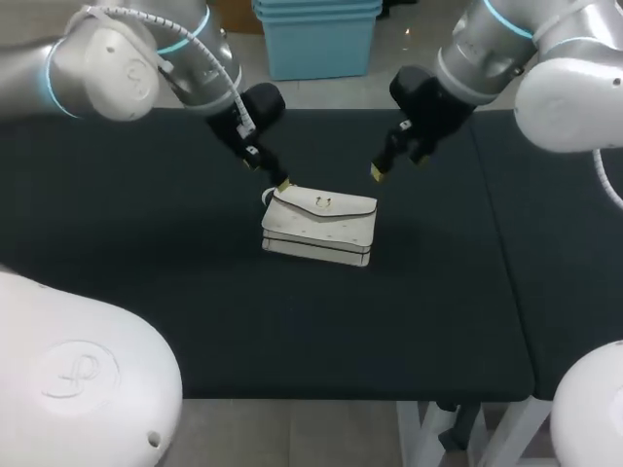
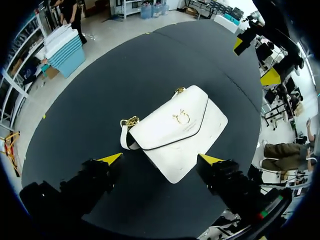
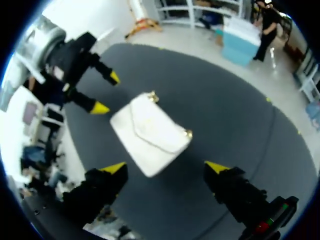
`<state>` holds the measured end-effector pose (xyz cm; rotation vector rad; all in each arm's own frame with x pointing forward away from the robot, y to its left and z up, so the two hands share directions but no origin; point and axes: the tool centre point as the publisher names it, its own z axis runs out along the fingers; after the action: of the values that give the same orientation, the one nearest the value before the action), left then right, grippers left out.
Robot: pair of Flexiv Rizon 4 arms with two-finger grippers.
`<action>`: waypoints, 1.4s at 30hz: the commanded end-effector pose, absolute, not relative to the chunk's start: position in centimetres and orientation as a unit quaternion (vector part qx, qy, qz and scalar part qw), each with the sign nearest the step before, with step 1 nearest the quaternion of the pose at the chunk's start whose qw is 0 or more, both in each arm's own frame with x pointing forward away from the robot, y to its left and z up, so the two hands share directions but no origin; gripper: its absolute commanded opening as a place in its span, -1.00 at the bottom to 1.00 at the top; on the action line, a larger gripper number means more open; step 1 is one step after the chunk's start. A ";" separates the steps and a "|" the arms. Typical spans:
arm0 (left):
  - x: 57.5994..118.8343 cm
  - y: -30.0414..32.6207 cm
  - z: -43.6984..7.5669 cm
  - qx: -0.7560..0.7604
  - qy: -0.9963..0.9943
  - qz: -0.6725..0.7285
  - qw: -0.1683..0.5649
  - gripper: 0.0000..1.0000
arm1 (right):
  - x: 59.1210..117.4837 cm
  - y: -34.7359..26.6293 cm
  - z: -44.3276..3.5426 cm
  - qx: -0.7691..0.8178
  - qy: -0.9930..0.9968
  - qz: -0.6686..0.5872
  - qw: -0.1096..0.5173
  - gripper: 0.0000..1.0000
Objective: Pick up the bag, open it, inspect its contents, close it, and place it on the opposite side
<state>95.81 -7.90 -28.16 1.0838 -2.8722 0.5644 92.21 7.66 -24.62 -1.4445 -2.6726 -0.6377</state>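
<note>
A white flap bag [image 1: 319, 226] with a gold clasp and chain lies shut on the dark table [image 1: 146, 263], near the middle. My left gripper [image 1: 268, 172] hangs open just above the bag's back left corner, one yellow tip close to the chain. In the left wrist view the bag [image 2: 175, 132] lies under and ahead of the open left gripper [image 2: 160, 160], touching neither finger. My right gripper [image 1: 389, 151] is open, raised above the bag's back right corner. The right wrist view shows the bag [image 3: 150, 132] below the open right gripper [image 3: 165, 167], with the left gripper [image 3: 102, 92] beyond it.
A seam [image 1: 496, 243] splits the table surface on the right. White rounded robot housings [image 1: 78, 379] fill the near corners. My right gripper [image 2: 255, 55] shows past the bag in the left wrist view.
</note>
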 end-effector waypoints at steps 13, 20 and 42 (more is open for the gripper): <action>96.6 -7.3 -30.3 0.644 -0.707 0.212 0.203 1.00 | 91.4 7.4 -26.9 -0.693 -0.668 -0.262 0.066 1.00; 96.8 -6.4 -31.9 0.664 -0.643 0.235 0.301 1.00 | 91.4 7.5 -29.2 -0.733 -0.608 -0.268 0.146 1.00; 97.6 -8.9 -33.4 0.551 -0.676 0.272 0.406 1.00 | 92.7 10.3 -34.0 -0.718 -0.566 -0.294 0.280 0.58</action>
<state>96.84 -8.67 -32.62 1.4664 -1.7581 0.6880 92.41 10.42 -33.01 -1.9759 -1.5286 -0.7886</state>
